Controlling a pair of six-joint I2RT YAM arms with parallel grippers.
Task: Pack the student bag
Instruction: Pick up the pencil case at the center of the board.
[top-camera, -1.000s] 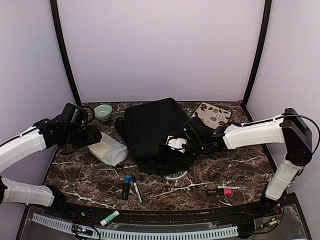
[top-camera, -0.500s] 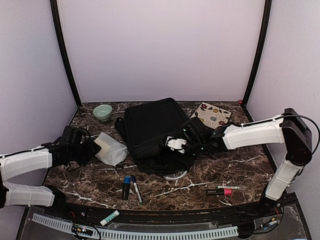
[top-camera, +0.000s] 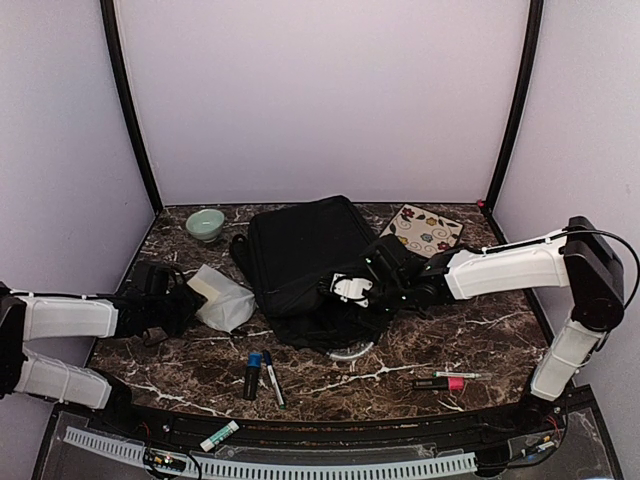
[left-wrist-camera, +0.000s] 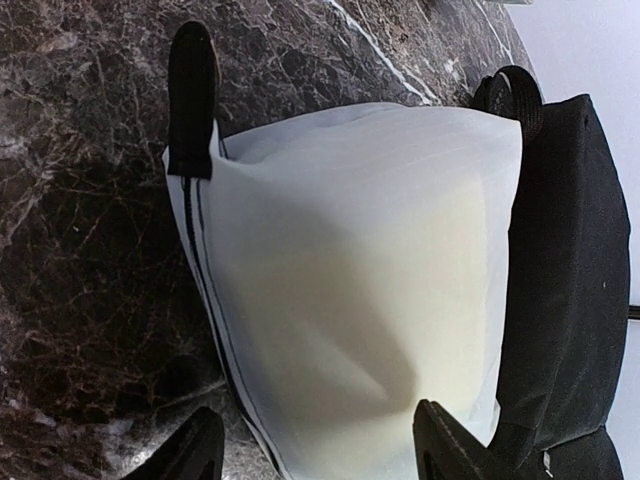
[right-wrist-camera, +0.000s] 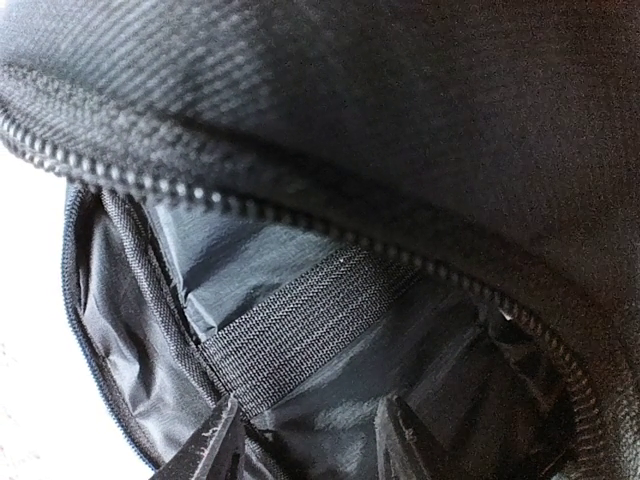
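Bag (top-camera: 300, 245) lay centred on the surface (top-camera: 400, 365). Your right claw (right-wrist-camera: 308, 440) sat inside its unzipped mouth, seemingly propping it open, though I can't tell whether it was clamped. Your left claw (left-wrist-camera: 320, 450) stood apart, straddling the white pouch (left-wrist-camera: 360, 280) for pickup.

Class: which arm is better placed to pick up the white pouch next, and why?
Left. The left gripper is open and close up to the white pouch, on its own side; the right gripper sits inside the unzipped opening of the student bag.
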